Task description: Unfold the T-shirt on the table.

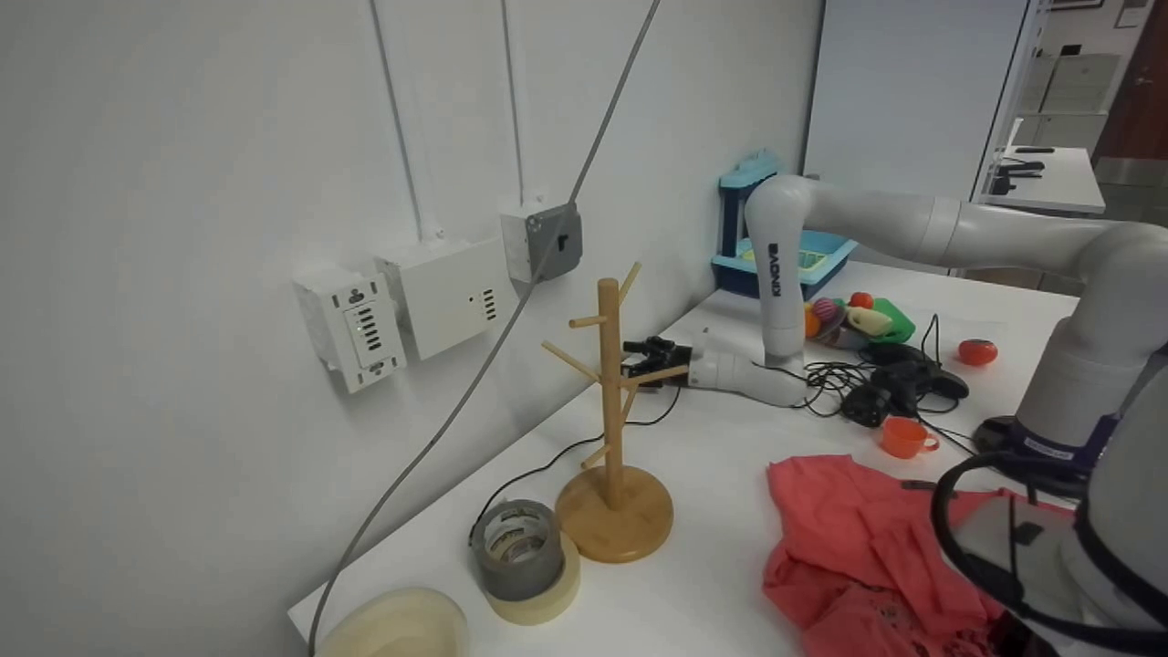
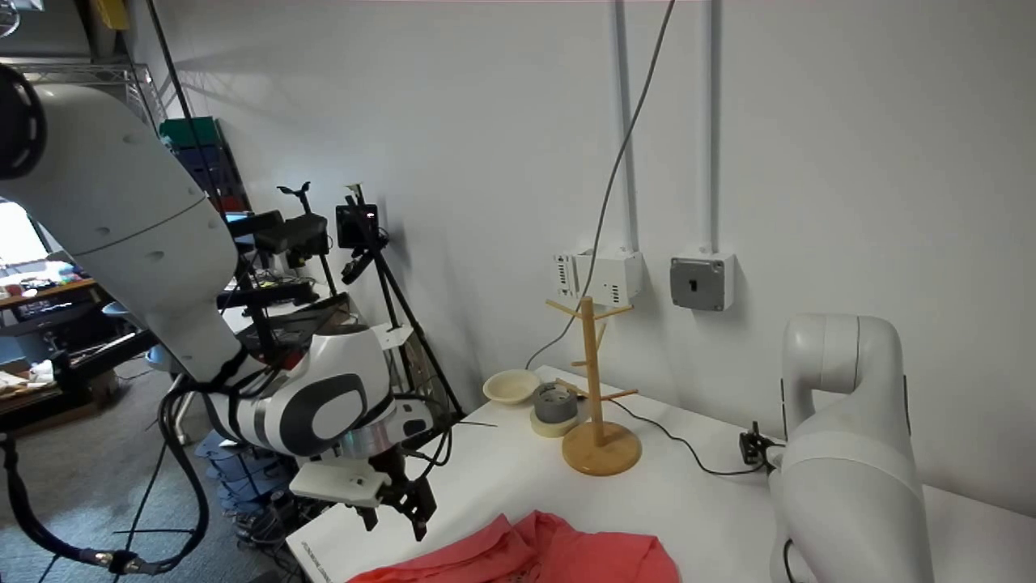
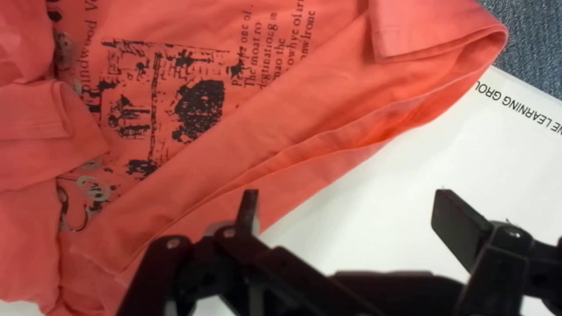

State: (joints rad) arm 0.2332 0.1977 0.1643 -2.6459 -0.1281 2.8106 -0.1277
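Observation:
The coral-red T-shirt lies crumpled and folded on the white table. It also shows at the bottom of an exterior view, cut off by the frame. In the wrist view the T-shirt shows a dark print, with a folded layer and a loose edge running diagonally. My gripper is open and empty. In that view its left finger overlaps the shirt's edge and its right finger is over bare table. In an exterior view the gripper hangs above the table, with its fingers apart, beside the shirt.
A wooden stand, tape rolls and a cream bowl stand by the wall. A white Kinova arm stands on the table, with an orange cup, black controllers and cables near it. The table's edge shows past the shirt.

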